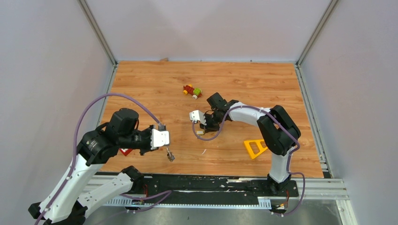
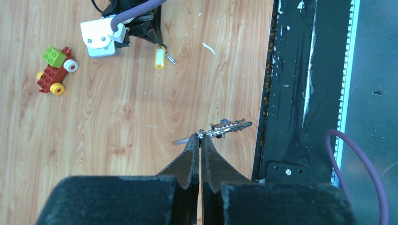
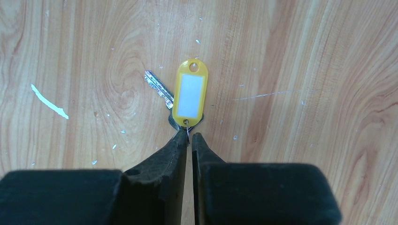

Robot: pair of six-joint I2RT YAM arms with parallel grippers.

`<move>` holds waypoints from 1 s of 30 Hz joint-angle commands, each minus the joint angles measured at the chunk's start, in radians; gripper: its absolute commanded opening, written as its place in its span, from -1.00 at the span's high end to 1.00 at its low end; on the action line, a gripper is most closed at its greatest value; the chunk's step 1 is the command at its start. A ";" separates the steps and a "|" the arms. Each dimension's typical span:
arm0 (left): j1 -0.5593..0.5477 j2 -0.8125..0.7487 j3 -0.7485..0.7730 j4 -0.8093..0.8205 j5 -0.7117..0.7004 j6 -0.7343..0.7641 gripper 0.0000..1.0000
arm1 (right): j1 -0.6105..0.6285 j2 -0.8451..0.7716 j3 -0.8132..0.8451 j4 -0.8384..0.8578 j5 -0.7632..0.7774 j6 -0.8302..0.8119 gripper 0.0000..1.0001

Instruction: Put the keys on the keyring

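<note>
Now | we are pinching the keyring bunch (image 2: 227,126) in the closed left claw (image 2: 200,136), over the near counter (image 2: 117,131) | right claw (image 3: 188,136) is nipping the yellow-tagged key (image 3: 190,93) by its loop, mid-counter | risk: thin wire slipping free, tag swinging off line.

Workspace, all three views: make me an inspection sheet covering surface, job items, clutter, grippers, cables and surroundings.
Surface: wooden tabletop, white flecks scattered.
Job's things: key bunch at the left jaws; yellow-tagged key at the right jaws; keyring not made out.
Clutter: toy car, yellow triangle.
Grippers: left gripper shut on key bunch; right gripper nearly closed at the tag's wire loop, grip unclear.
Cables: purple cables looping off both arms.
Surroundings: pale walls.
</note>
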 commanded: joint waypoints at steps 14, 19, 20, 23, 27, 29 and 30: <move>0.003 -0.005 -0.016 0.079 -0.003 -0.029 1.00 | -0.001 -0.069 0.018 -0.002 -0.046 -0.009 1.00; 0.003 0.022 -0.051 0.161 0.012 -0.062 1.00 | -0.013 -0.176 -0.006 0.005 -0.063 0.023 1.00; 0.004 0.027 -0.059 0.182 0.019 -0.073 1.00 | -0.015 -0.205 -0.013 0.006 -0.065 0.025 1.00; 0.003 0.049 -0.081 0.258 0.051 -0.115 1.00 | -0.017 -0.296 -0.036 0.004 -0.071 0.033 1.00; 0.004 0.095 -0.086 0.364 0.092 -0.197 1.00 | -0.016 -0.420 -0.056 -0.024 -0.076 0.026 1.00; 0.004 0.124 -0.082 0.418 0.110 -0.248 1.00 | -0.016 -0.475 -0.053 -0.059 -0.075 0.011 1.00; 0.004 0.138 -0.080 0.445 0.122 -0.279 1.00 | -0.015 -0.510 -0.051 -0.078 -0.074 0.006 1.00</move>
